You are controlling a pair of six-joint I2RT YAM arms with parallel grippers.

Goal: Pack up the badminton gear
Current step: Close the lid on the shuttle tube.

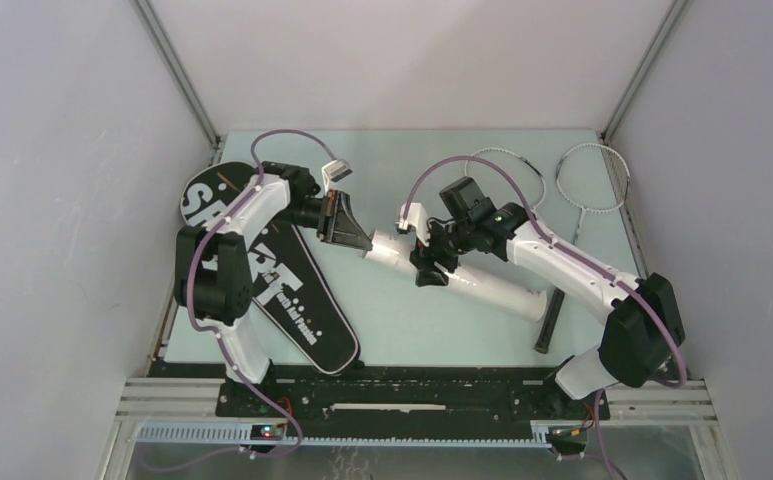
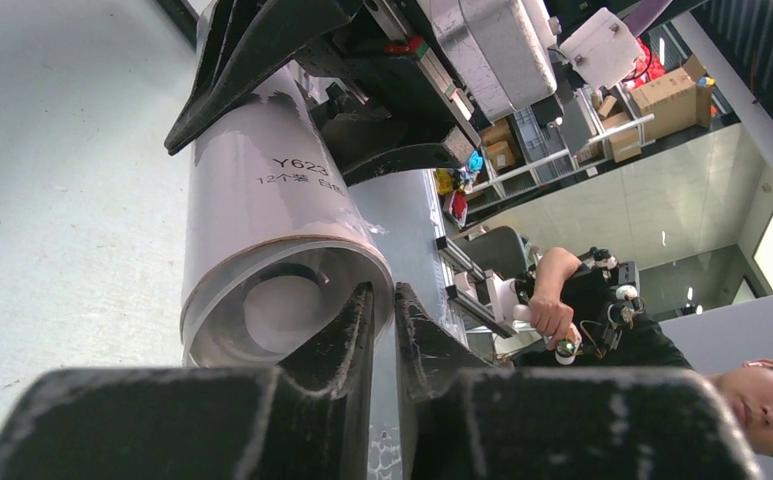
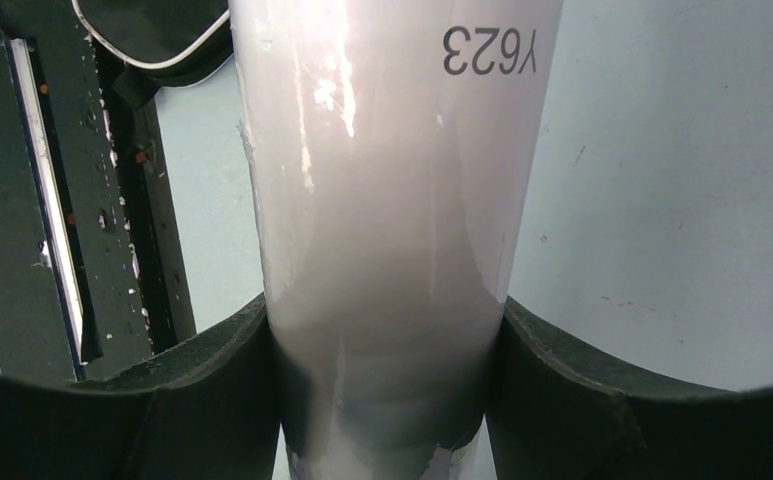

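Two robot arms work over a pale green table (image 1: 412, 330), with a long white tube (image 1: 492, 288) held up above it across the middle, its open mouth turned toward the left arm; the right gripper (image 1: 430, 265) is clamped across the tube's body not far from that mouth, its two black fingers (image 3: 212, 390) pressed against opposite sides of the glossy wall (the printed code "Y623" shows just beyond the grip). The left gripper (image 1: 354, 236) sits at the tube's open end; seen from its wrist, its fingers (image 2: 347, 350) are nearly shut, the tips at the rim of the mouth, and whether they touch the rim cannot be told. A pale rounded shape lies inside the tube; what it is cannot be made out.

The black racquet-shaped bag (image 1: 297, 310), lettered in white, lies flat along the left side of the table, partly under the left arm, well apart from the tube. Two thin racquets rest at the far right corner; one head (image 1: 507, 178) lies just behind the right arm, the other (image 1: 590, 178) beside it near the right wall; their shafts run toward the near edge, where a black handle (image 1: 550, 322) shows just past the tube's closed end.
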